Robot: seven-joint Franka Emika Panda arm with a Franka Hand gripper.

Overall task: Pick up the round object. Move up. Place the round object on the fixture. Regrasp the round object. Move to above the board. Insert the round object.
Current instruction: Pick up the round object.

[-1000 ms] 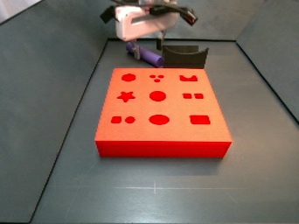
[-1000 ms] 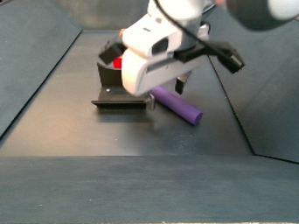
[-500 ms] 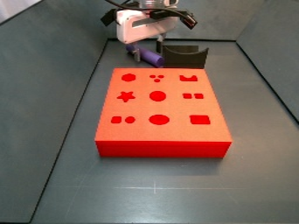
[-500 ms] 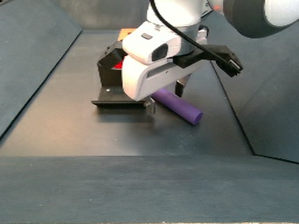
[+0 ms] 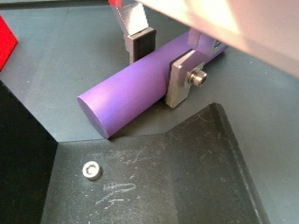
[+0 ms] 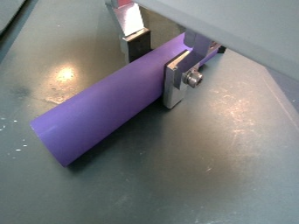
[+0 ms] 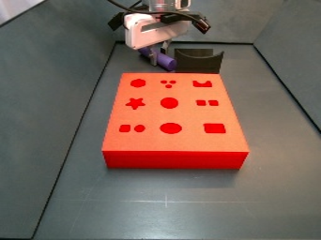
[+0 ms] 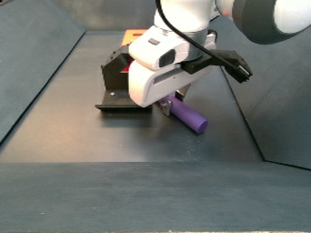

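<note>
Lying on the floor, the round object sits between the gripper's fingers, which touch both sides.

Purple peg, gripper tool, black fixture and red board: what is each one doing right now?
Purple peg: lying flat on the floor beside the fixture, not lifted.
Tool: down low, one finger on each side of the peg; I cannot tell if it squeezes yet.
Fixture: standing on the floor with nothing on it.
Red board: lying flat, every hole empty.
</note>
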